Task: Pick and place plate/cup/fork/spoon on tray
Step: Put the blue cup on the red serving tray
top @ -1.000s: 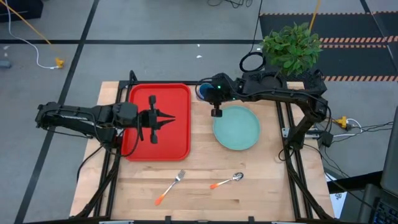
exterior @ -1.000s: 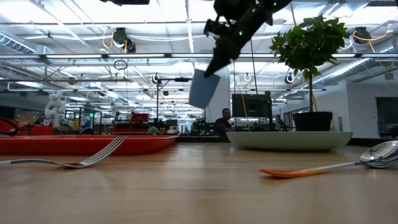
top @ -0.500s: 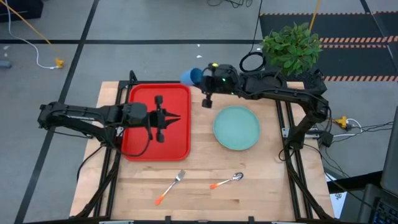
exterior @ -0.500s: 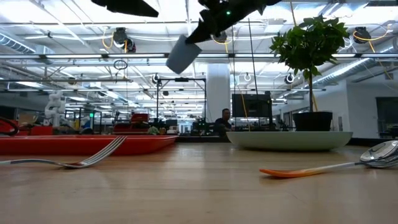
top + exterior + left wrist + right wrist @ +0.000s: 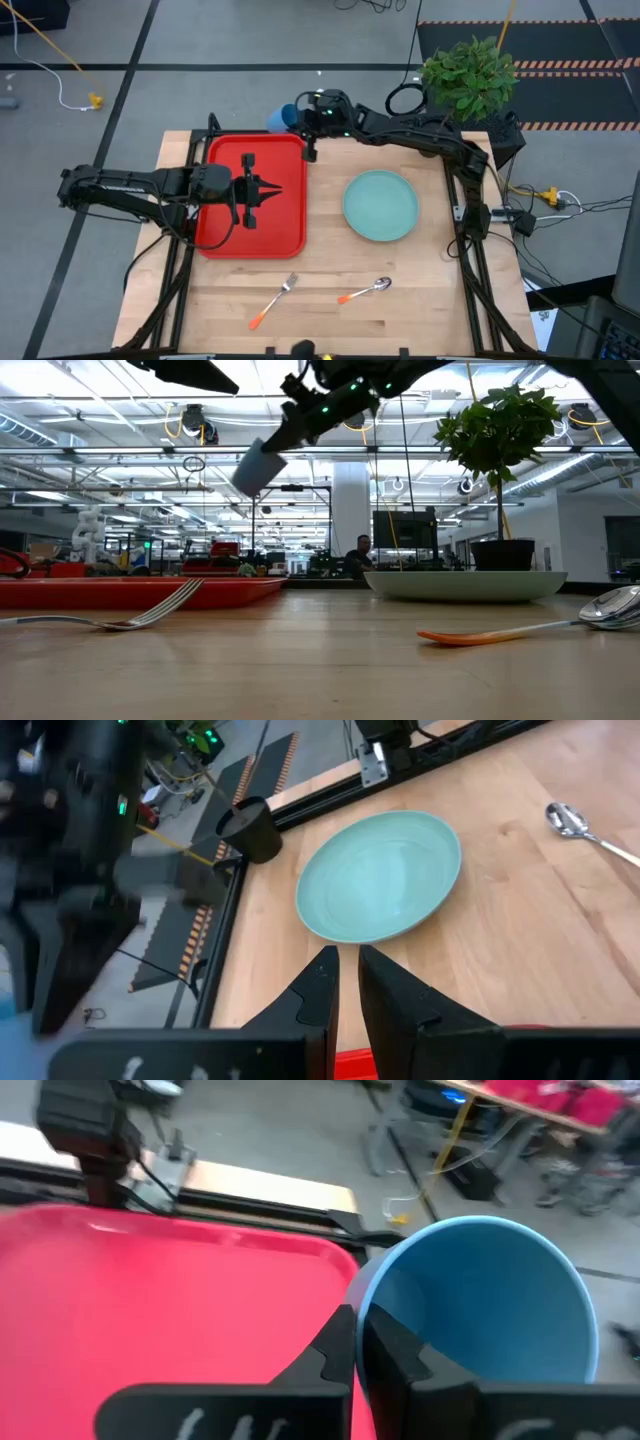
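My right gripper (image 5: 293, 117) is shut on the small blue cup (image 5: 277, 118), high over the far edge of the red tray (image 5: 225, 235) near its far right corner. The cup also shows in the low view (image 5: 257, 465) and the right wrist view (image 5: 480, 1310). My left gripper (image 5: 270, 190) is part open and empty, hovering over the tray's middle. The teal plate (image 5: 380, 205) lies flat on the table right of the tray. The fork (image 5: 273, 302) and the spoon (image 5: 362, 292) lie flat near the table's near edge. My right gripper pinches the cup's wall at the rim (image 5: 362, 1295), one finger inside the cup and one outside. The cup is lifted clear and tilted, and hangs off the fingers toward the table's left (image 5: 257, 465).
A potted plant (image 5: 468, 75) stands at the table's far right corner; its black pot shows in the left wrist view (image 5: 250, 828). Black frame rails run along the table's left, right and far edges. Bare wood lies between the tray and the plate.
My right gripper has carried the cup from beside the plate's far left edge up and toward the table's left and far edge, to the tray's far right corner. The cup has stayed in the hold, tilted.
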Tool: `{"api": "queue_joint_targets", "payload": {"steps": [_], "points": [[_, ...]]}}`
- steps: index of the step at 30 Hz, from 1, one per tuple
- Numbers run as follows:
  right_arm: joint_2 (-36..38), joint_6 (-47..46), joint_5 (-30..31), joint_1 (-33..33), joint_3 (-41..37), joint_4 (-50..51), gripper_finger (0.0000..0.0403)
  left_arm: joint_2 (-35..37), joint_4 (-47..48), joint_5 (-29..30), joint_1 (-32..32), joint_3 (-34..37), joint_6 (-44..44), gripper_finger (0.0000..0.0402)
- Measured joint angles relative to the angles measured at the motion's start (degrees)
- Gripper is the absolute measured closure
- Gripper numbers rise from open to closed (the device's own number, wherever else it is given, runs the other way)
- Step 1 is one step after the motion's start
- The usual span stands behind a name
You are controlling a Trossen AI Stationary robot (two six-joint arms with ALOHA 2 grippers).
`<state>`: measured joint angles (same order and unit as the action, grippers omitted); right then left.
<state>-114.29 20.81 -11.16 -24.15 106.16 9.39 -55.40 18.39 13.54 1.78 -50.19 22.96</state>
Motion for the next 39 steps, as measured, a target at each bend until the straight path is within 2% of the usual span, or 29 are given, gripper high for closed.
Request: {"api": "queue_joint_targets", "payload": {"steps": [3, 11, 24, 33, 39], "points": [[-3.9, -1.7, -2.5, -1.1, 3.3, 0.3, 0.0403, 0.1, 0.1, 0.0, 0.0, 0.0, 0.0, 0.0355], [-11.1, -2.9, -2.5, -4.0, 6.6, 4.0, 0.0403, 0.0, 3.5, 0.0, 0.1, 0.0, -1.0, 0.0355], [-15.1, -1.8, -2.8, -4.7, 6.6, 12.8, 0.0403, 0.0, 3.3, 0.0, 0.1, 0.0, -0.9, 0.0355], [-14.8, -1.5, -2.6, -4.5, 2.6, 9.8, 0.0402, 0.0, 3.3, 0.0, 0.1, 0.0, -0.9, 0.0355], [-14.9, -2.5, -2.3, -4.5, -0.2, 4.7, 0.0381, 0.0, 3.2, 0.0, 0.1, 0.0, -1.0, 0.0355]]}}
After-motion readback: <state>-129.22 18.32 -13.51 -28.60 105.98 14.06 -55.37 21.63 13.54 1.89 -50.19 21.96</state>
